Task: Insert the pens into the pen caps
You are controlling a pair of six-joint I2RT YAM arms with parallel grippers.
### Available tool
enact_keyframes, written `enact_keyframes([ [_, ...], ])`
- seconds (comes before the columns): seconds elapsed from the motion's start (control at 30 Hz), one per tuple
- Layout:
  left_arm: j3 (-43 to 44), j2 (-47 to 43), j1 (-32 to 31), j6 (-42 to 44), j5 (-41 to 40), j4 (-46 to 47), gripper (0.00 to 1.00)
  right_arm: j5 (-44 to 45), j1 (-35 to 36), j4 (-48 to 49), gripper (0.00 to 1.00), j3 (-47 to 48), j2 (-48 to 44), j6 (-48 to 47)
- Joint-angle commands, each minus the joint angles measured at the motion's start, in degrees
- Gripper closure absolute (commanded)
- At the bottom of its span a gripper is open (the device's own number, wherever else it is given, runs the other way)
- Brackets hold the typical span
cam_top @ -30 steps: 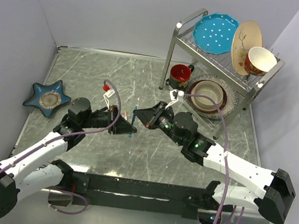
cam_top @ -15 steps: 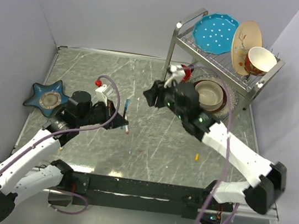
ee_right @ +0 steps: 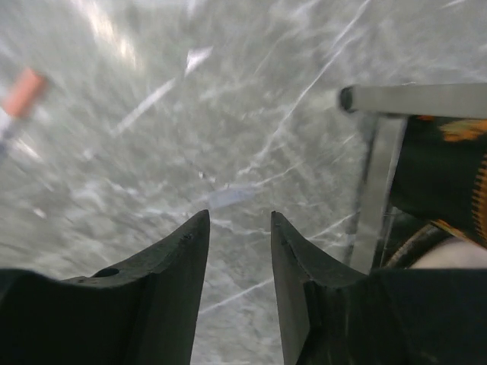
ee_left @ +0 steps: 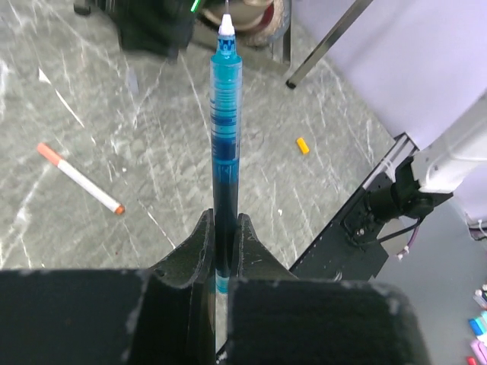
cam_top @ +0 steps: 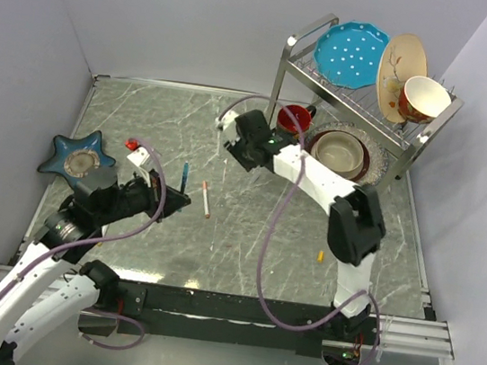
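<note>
Left claw (ee_left: 222,220): clamped tight on the lower barrel of the blue-teal pen (ee_left: 226,129). The pen stands straight out from the fingers with its writing tip bare and no cap on it. It is held above the counter (cam_top: 144,114), well to the left of the dish rack (cam_top: 279,83).

Right claw (ee_right: 237,217): fingers parted by a narrow gap with nothing between them, hovering just beside the rack's front-left leg.

White pen (ee_left: 80,179): flat on the counter between the blue-teal pen and the rack, nearer the pen. One end is red-orange, which I read as its cap already seated, so that one looks done.

Yellow-orange cap (ee_left: 303,145): loose on the counter in front of the rack, toward the arm bases, well apart from both claws.

Remaining, by my read: fetch the clear, bluish cap lying on the counter by the right claw and mate it to the held pen. Another pen, with a yellow end, lies partly hidden by the left arm.
</note>
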Motion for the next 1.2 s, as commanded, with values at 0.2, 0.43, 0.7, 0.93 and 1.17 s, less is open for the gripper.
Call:
enact_keyframes([
  [0.2, -0.7, -3.0, 0.0, 1.4, -1.3, 2.2, 0.99, -14.9, -4.3, -12.5, 0.42, 1.5, 2.4, -26.4],
  [0.43, -0.7, -3.9, 0.0, 1.4, -2.0, 2.2, 0.99, -19.4, -7.2, -13.6, 0.40, 0.5, 4.3, -38.4],
  [0.7, -0.9, -5.1, 0.0, 1.2, -3.2, 2.4, 0.99, -22.9, -8.7, -12.4, 0.44, 0.5, 5.8, -47.7],
  [0.93, -1.0, -5.9, 0.0, 1.0, -4.1, 2.4, 0.99, -23.0, -8.8, -10.8, 0.47, -0.6, 7.9, -51.0],
  [1.17, -1.1, -6.6, 0.0, 0.8, -4.4, 2.4, 0.99, -23.8, -8.8, -10.8, 0.47, 0.5, 9.9, -53.2],
])
